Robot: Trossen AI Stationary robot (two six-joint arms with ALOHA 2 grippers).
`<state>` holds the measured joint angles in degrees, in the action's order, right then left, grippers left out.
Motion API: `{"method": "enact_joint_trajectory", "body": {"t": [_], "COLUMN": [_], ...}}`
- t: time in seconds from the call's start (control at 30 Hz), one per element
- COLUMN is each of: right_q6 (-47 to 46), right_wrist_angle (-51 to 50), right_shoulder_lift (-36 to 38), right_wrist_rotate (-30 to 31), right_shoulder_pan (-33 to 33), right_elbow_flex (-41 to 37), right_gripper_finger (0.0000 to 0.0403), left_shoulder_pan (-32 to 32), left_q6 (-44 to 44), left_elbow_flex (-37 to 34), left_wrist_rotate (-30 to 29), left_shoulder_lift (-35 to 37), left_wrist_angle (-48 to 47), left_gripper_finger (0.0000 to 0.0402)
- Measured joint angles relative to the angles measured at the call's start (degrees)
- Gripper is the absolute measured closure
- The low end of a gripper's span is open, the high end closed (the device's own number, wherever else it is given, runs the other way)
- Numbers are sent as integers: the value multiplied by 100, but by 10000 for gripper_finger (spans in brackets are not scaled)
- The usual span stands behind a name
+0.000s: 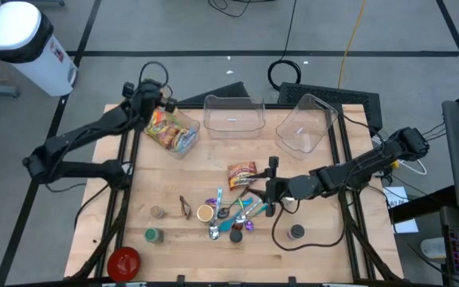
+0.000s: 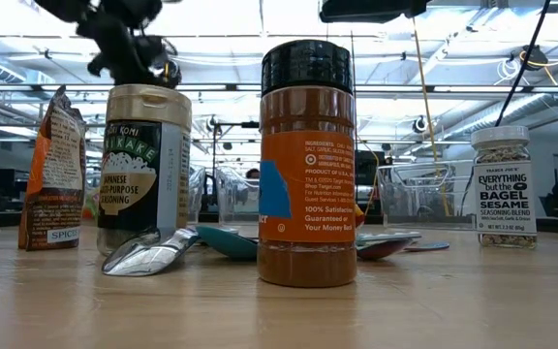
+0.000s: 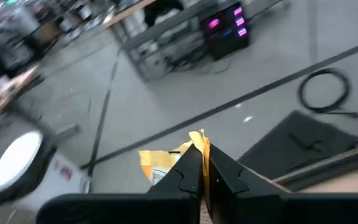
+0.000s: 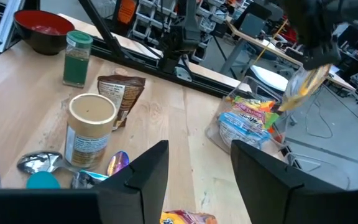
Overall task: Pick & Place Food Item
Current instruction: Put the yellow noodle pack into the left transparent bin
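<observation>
My left gripper (image 1: 159,104) is above a clear bin (image 1: 174,131) of colourful snack packets at the table's far left. It is shut on a yellow packet (image 3: 166,162), which also shows in the right wrist view (image 4: 303,90) over the bin (image 4: 247,121). My right gripper (image 1: 264,188) is open and empty near the table's middle, its fingers (image 4: 148,171) pointing toward the left. An orange-brown snack bag (image 1: 241,173) lies flat on the table just on its far side. My left gripper pinches the yellow packet's top edge (image 3: 196,138) between its two fingers, tilted nearly level. The packet (image 4: 300,93) hangs below the fingers, lifted clear, over the bin of snacks.
Two empty clear bins (image 1: 233,115) (image 1: 305,123) stand at the back. Spoons and spice jars (image 1: 205,212) lie in the middle front, with a green jar (image 1: 151,235), a red bowl (image 1: 123,261) and a dark-lidded jar (image 1: 296,232). Jars (image 2: 308,165) block the low view.
</observation>
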<state>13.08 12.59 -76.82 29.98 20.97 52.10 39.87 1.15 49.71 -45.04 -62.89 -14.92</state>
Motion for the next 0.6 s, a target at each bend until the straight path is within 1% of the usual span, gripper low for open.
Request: {"method": "enact_joint_trajectory", "body": {"t": [0.07, 0.13, 0.2, 0.27, 0.4, 0.5, 0.6], "right_q6": [0, 0, 0, 23, 119, 118, 116], "right_wrist_angle": [-4, -3, -4, -3, -3, -3, -3], "right_shoulder_lift": [0, 0, 0, 0, 0, 0, 0], "right_wrist_rotate": [0, 0, 0, -2, 0, 0, 0], "right_shoulder_pan": [-8, -7, -4, -7, -4, -4, -4], "right_elbow_flex": [0, 0, 0, 0, 0, 0, 0], "right_gripper_finger": [238, 238, 238, 238, 238, 238, 238], "left_shoulder_pan": [277, 465, 581, 623, 592, 574, 572], "left_q6": [-42, -57, -132, -282, -323, -408, -469], "left_elbow_flex": [0, 0, -2, -2, -2, -2, -2], "left_wrist_rotate": [54, 279, 575, 718, 723, 704, 602], "left_shoulder_lift": [-271, -544, -796, -1018, -1321, -1364, -1338], "left_wrist_angle": [122, 175, 259, 307, 290, 108, -64], "left_gripper_finger": [390, 396, 396, 390, 393, 397, 386]}}
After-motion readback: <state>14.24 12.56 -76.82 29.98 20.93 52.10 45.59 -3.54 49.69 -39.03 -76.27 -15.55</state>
